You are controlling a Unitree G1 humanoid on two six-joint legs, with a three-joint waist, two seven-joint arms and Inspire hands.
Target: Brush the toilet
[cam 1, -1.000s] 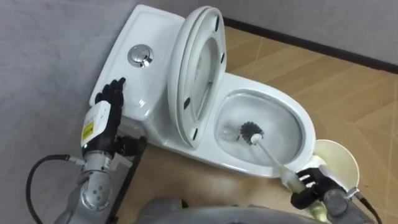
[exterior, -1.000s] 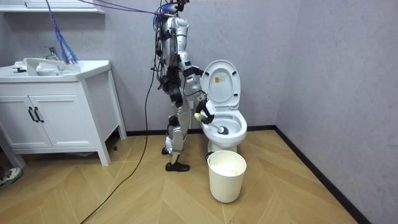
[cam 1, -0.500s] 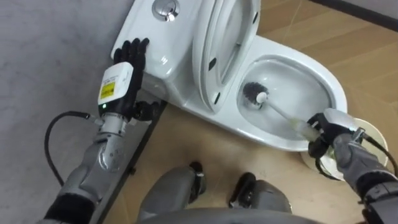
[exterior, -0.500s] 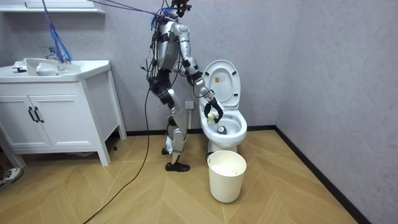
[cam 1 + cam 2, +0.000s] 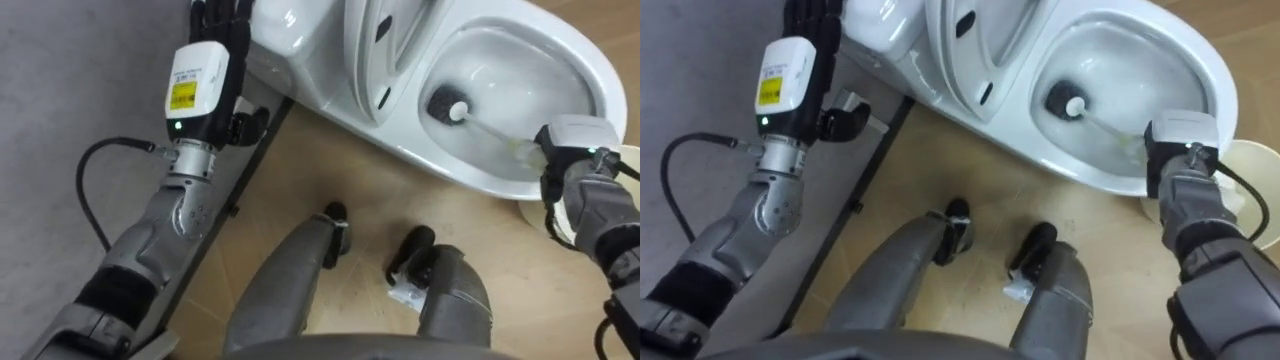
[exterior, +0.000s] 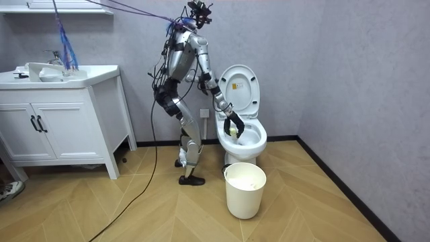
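- Your right hand (image 5: pixel 566 165) has its fingers clamped on the toilet brush (image 5: pixel 450 103) handle at the bowl's (image 5: pixel 495 185) near rim; if that hold loosens, the wet handle may twist or slip.
- Lift fast and the bristles may flick water onto the floor.
- The brush has a dark bristle head on a pale handle; the head sits low inside the bowl.
- Your left hand (image 5: pixel 215 25) lies straight-fingered on the tank (image 5: pixel 290 25).

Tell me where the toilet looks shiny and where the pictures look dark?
Left eye view: the toilet bowl gleams pale where light falls on its glossy inside, the tank carries small bright spots, and the head of the toilet brush stands out dark against the white. Room view: the light is soft and even, dimmer only under the sink cabinet.
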